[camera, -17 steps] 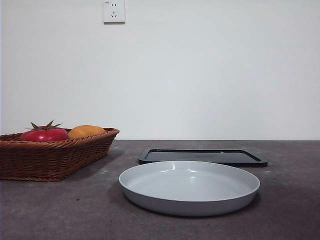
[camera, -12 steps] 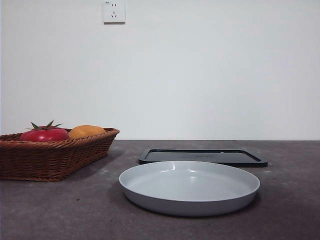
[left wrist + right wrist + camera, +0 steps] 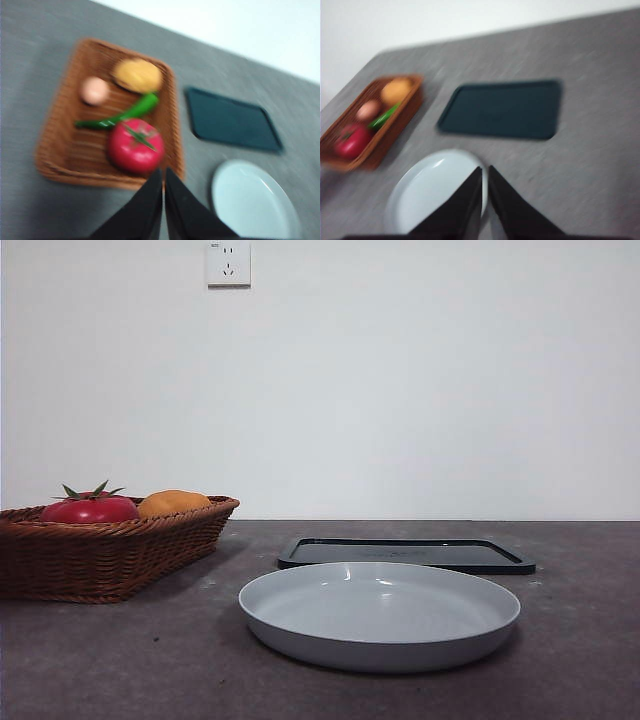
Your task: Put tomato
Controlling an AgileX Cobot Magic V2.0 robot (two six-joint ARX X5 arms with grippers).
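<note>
The tomato, deep red with a green stem, lies in a brown wicker basket at the left; it also shows in the left wrist view and the right wrist view. My left gripper is shut and empty, high above the table near the basket's edge. My right gripper is shut and empty, high above the grey plate. Neither gripper shows in the front view.
The basket also holds an orange-yellow fruit, a pale pink fruit and a green pepper. A grey plate sits at the front centre. A dark flat tray lies behind it.
</note>
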